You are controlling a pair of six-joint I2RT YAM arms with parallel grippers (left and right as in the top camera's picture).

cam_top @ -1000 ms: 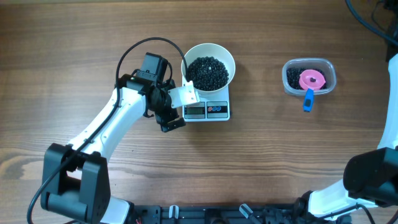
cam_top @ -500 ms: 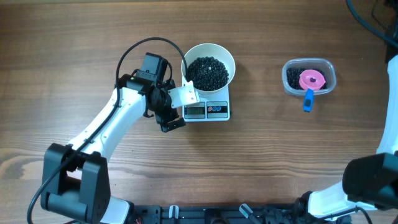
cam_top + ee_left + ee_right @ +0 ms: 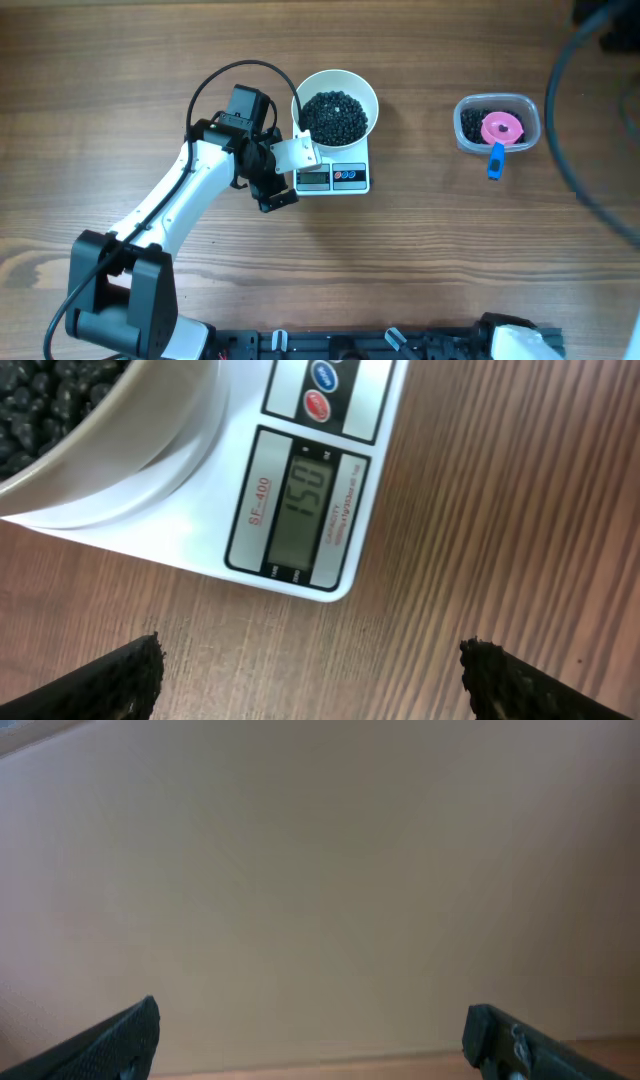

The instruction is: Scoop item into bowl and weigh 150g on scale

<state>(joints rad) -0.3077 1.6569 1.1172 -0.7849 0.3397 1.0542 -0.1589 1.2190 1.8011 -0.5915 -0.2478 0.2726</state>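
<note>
1. Table (image 3: 450, 250) – brown wood-grain top; carries everything listed below.
2. Scale (image 3: 356, 183) – flat white rectangle, a little to the 11 o'clock side of the table's middle. Its display (image 3: 310, 510) sits on the 6 o'clock edge and reads 150. Beside the display are three round buttons, two blue (image 3: 327, 374) and one red (image 3: 318, 405).
3. Bowl (image 3: 370, 95) – round, white and deep. It stands upright on the 12 o'clock part of the scale and overhangs that edge.
4. Beans (image 3: 334, 116) – small black pellets in a loose dark heap inside the bowl, below its rim.
5. Tub (image 3: 532, 110) – clear plastic with rounded corners, at 3 o'clock from the bowl and well apart from it. It holds a smaller lot of the same beans.
6. Scoop (image 3: 501, 128) – pink and round, resting in the tub. Its blue handle (image 3: 495, 161) sticks out over the tub's 6 o'clock rim.
7. Left gripper (image 3: 288, 175) – at 9 o'clock of the scale, just beside it, with its fingers spread wide and nothing between them. The wrist view looks down on the display. Both fingers are clear of the bowl.
8. Right gripper (image 3: 320, 1045) – fingers spread wide and empty, facing a plain blurred beige surface.
9. Cable (image 3: 215, 85) – black loop arching over the left arm, at 9 o'clock of the bowl.
</note>
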